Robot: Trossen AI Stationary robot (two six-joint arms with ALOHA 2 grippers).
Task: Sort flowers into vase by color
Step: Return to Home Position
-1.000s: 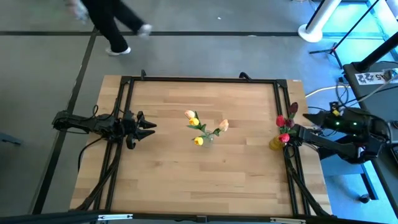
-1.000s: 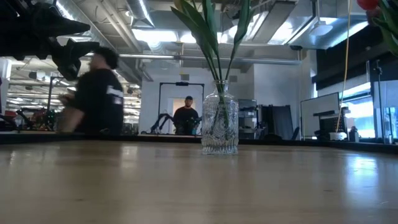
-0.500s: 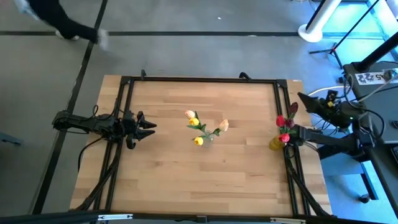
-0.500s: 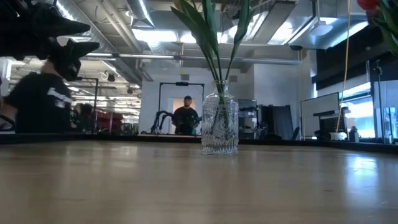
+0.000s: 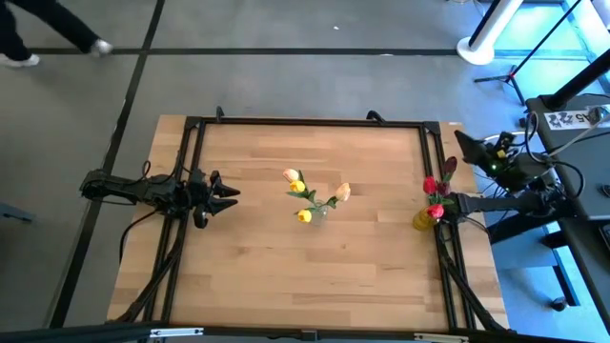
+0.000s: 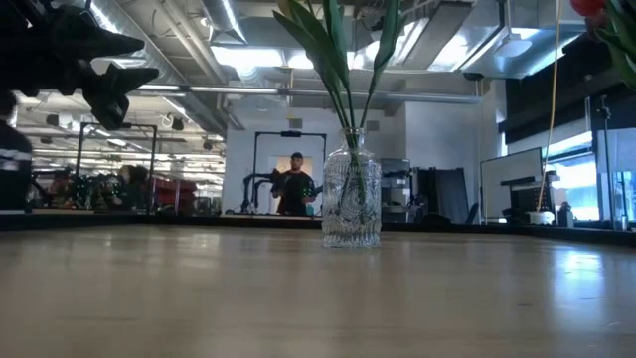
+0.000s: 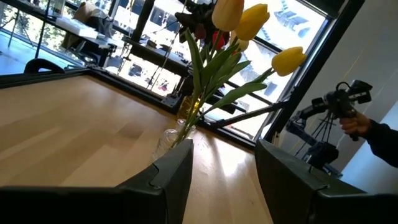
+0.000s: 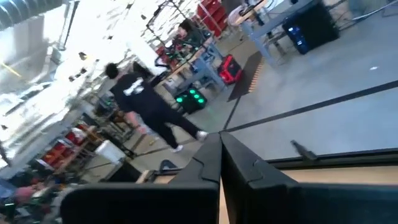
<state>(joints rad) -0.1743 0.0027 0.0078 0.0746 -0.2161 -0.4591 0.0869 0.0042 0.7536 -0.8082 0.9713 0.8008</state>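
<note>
My right gripper (image 5: 463,143), fingers pressed together, hangs off the table's (image 5: 257,276) right edge. The red and maroon tulips (image 5: 432,185) stand in the yellow vase (image 5: 422,220) near it. My left gripper (image 5: 233,195), fingers spread, faces the yellow and peach tulips (image 5: 298,187) in the clear vase (image 5: 317,213) ahead.

yellow and peach tulips (image 5: 297,187) in clear vase (image 6: 351,204); red and maroon tulips (image 5: 430,185) in yellow vase (image 5: 422,220).

Yellow and peach tulips (image 5: 297,187) stand upright centrally; red tulips (image 5: 430,186) farther right.
</note>
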